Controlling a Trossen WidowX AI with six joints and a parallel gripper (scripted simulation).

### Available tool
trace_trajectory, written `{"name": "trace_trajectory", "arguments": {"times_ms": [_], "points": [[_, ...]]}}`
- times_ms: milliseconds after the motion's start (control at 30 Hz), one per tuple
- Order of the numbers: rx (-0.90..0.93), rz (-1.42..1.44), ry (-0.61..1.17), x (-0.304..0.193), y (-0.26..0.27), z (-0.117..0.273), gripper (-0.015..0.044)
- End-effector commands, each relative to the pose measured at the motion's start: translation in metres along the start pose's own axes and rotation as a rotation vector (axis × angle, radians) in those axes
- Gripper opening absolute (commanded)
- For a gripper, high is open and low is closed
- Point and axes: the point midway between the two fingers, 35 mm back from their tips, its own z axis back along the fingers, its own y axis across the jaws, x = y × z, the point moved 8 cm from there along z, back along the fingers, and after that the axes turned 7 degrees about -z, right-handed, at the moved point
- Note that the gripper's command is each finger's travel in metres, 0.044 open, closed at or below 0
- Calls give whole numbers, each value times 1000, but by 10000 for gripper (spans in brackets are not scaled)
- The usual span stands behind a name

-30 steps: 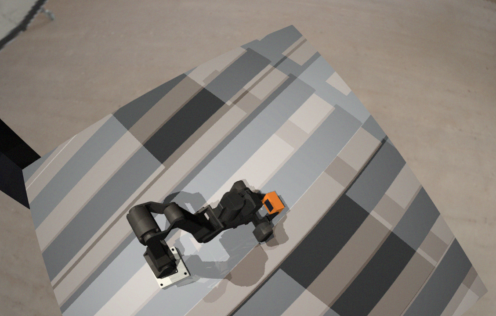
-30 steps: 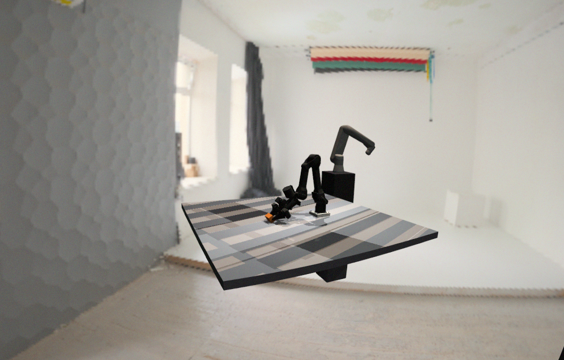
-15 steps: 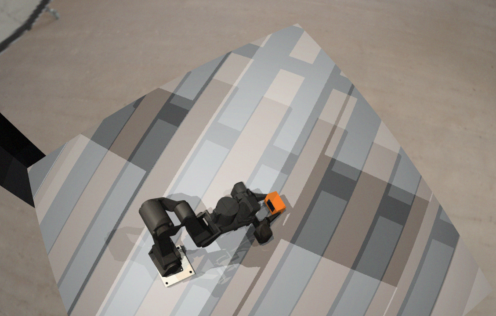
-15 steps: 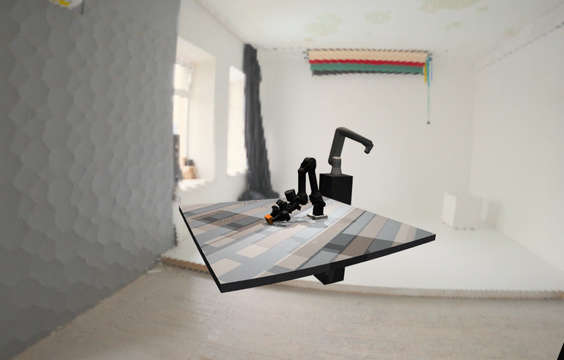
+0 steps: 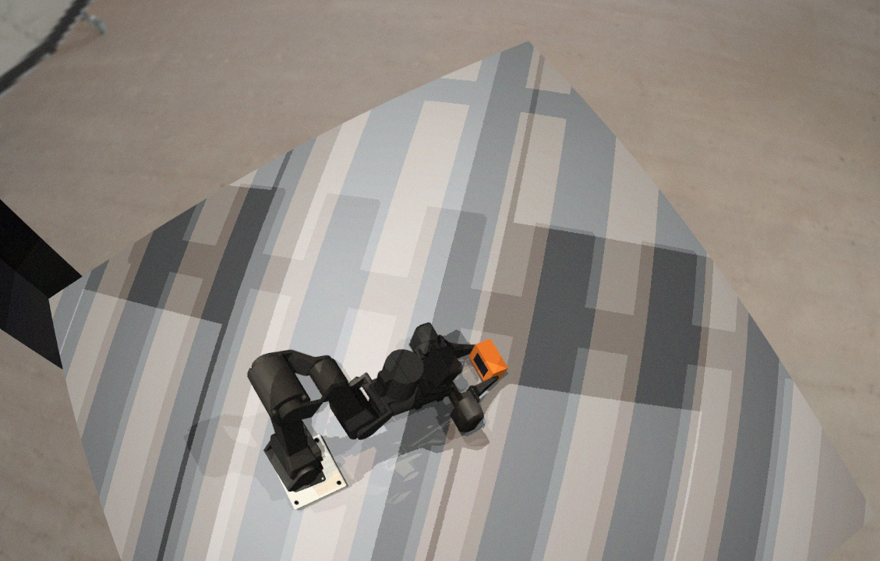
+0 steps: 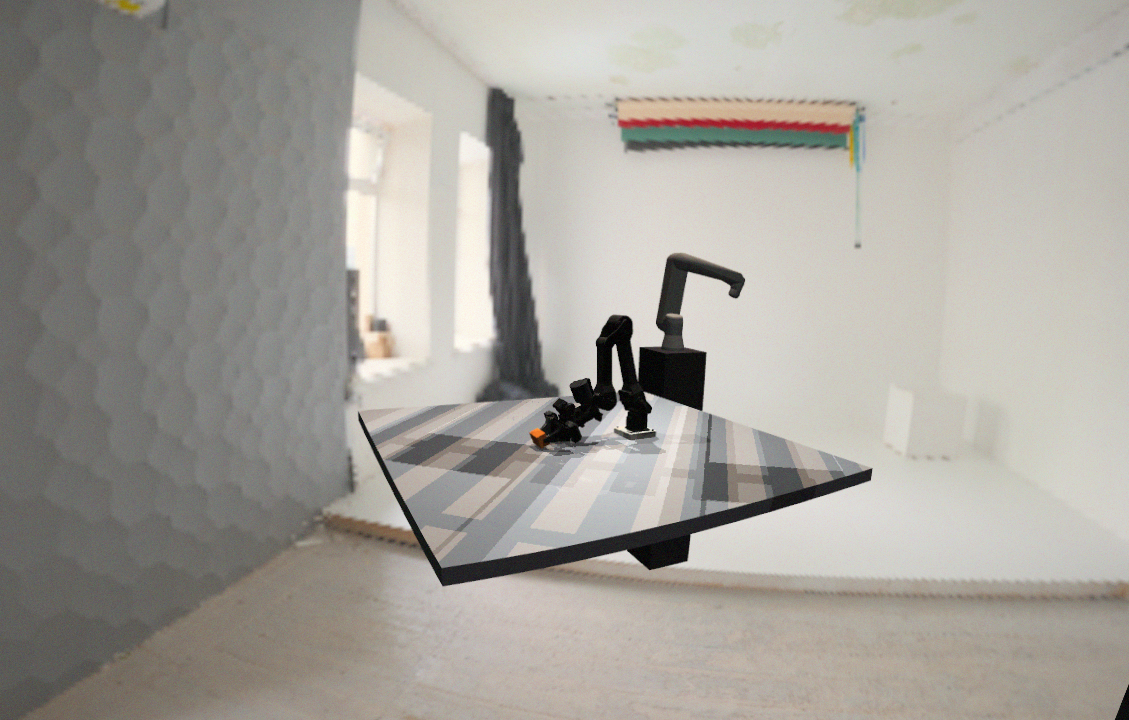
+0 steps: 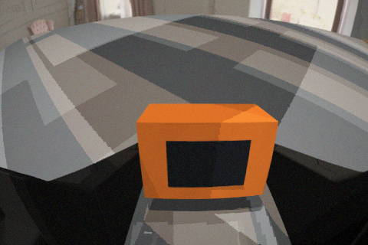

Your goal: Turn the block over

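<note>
One boxy orange block, matte w/ a flat black rectangle facing the wrist cam, is sitting clamped betw. my black jaws; I'm seeing striped grey-beige surface beyond, can't tell if they're touching.

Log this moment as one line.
gripper: shut on block | marked side: facing gripper, not down | flip: unfinished
</note>
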Motion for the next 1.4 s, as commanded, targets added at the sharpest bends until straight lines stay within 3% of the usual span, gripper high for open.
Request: {"name": "trace_trajectory", "arguments": {"times_ms": [0, 367, 1367], "points": [[-2, 4, -5, 1, 0, 0, 157], [-2, 4, -5, 1, 0, 0, 440], [-2, 4, -5, 1, 0, 0, 440]]}}
